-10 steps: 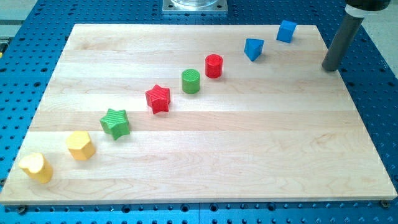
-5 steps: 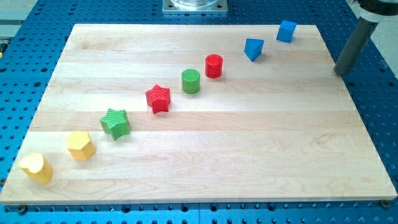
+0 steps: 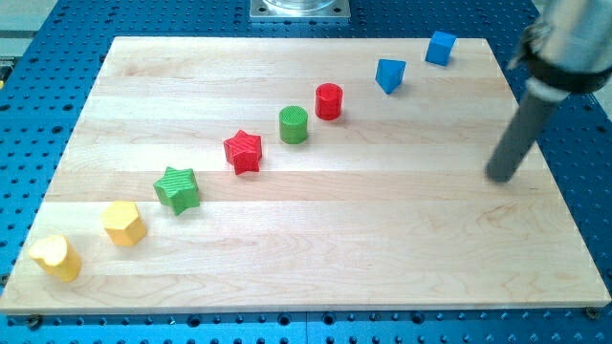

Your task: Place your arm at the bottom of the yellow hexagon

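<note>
The yellow hexagon (image 3: 123, 224) lies near the view's lower left on the wooden board (image 3: 382, 248). My tip (image 3: 499, 177) is at the view's right side of the board, far to the right of the hexagon and well apart from every block. The rod rises from it toward the view's upper right corner.
A diagonal row of blocks runs from lower left to upper right: a yellow rounded block (image 3: 56, 257), yellow hexagon, green star (image 3: 178, 188), red star (image 3: 243, 151), green cylinder (image 3: 294, 124), red cylinder (image 3: 329, 100), blue triangular block (image 3: 389, 75), blue cube (image 3: 440, 47).
My tip first shifted slightly right at the board's right edge, then moved down the view and a little left onto the board. No block has moved.
</note>
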Tool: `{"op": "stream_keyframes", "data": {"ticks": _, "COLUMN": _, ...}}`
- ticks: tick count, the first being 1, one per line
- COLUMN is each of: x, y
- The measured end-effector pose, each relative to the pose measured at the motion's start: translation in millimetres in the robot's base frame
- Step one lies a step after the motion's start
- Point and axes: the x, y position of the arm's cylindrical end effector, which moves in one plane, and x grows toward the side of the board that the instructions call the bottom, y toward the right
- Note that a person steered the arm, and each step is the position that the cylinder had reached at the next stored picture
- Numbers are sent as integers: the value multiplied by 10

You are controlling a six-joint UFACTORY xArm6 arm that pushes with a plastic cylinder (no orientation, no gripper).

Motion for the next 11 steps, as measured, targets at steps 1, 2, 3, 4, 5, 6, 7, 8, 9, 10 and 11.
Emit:
{"op": "stream_keyframes", "data": {"ticks": 1, "x": 596, "y": -1339}}
{"op": "stream_keyframes", "data": {"ticks": 2, "x": 1352, "y": -2157}}
{"op": "stream_keyframes", "data": {"ticks": 3, "x": 1357, "y": -2224}}
{"op": "stream_keyframes", "data": {"ticks": 4, "x": 1339, "y": -2281}}
{"op": "stream_keyframes", "data": {"ticks": 5, "x": 1345, "y": -2575}}
{"op": "stream_keyframes", "data": {"ticks": 6, "x": 1360, "y": -2708}}
{"op": "stream_keyframes", "data": {"ticks": 7, "x": 1359, "y": -2695}}
{"op": "stream_keyframes", "data": {"ticks": 8, "x": 1354, "y": -2796}}
{"op": "stream_keyframes", "data": {"ticks": 9, "x": 1183, "y": -3057}}
{"op": "stream_keyframes", "data": {"ticks": 10, "x": 1080, "y": -3296}}
{"op": "stream_keyframes", "data": {"ticks": 11, "x": 950, "y": -3617}}
